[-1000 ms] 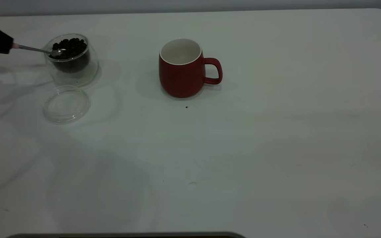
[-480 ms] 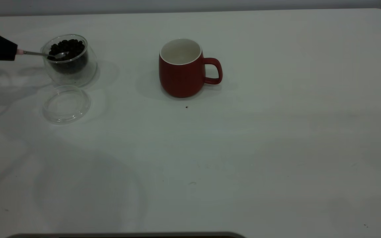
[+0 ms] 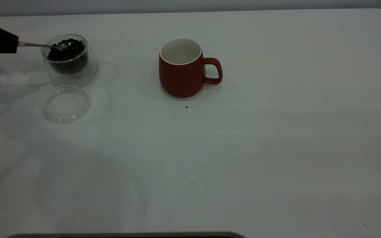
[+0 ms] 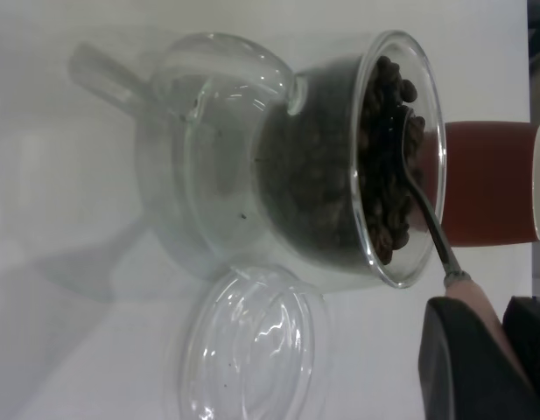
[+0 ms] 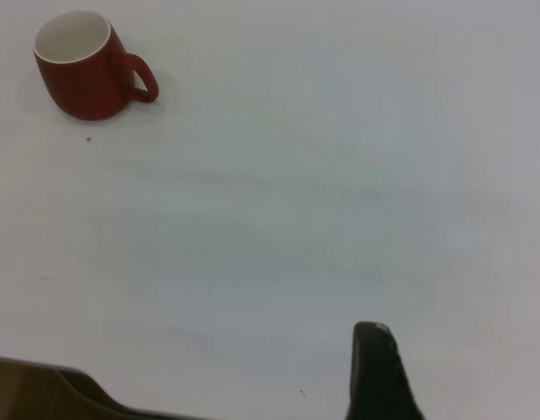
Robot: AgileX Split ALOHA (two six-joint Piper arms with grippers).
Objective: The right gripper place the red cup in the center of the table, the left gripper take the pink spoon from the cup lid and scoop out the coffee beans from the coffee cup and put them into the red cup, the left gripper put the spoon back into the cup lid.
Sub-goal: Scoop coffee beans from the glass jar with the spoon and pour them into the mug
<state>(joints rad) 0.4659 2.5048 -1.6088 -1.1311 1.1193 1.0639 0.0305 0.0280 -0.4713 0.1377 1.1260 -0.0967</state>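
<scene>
Exterior view, far left: the black tapered left tool (image 3: 12, 46) is clamped on the pale pink handle of the small metal-bowled spoon (image 3: 45, 45), which reaches rightward so that its bowl sits at the top of the heap of dark roasted coffee beans (image 3: 67, 54) inside the small clear double-walled glass cup (image 3: 69, 59). Whether beans lie in the spoon bowl cannot be told. The shallow round clear lid (image 3: 66, 104) lies flat on the white bench (image 3: 276, 132), just nearer than the glass cup. The rounded dark red ceramic mug (image 3: 182, 71) stands upright well to the right, handle pointing right. Right tool (image 5: 379, 372): one dark finger shows above bare bench; the tool is mostly open.
</scene>
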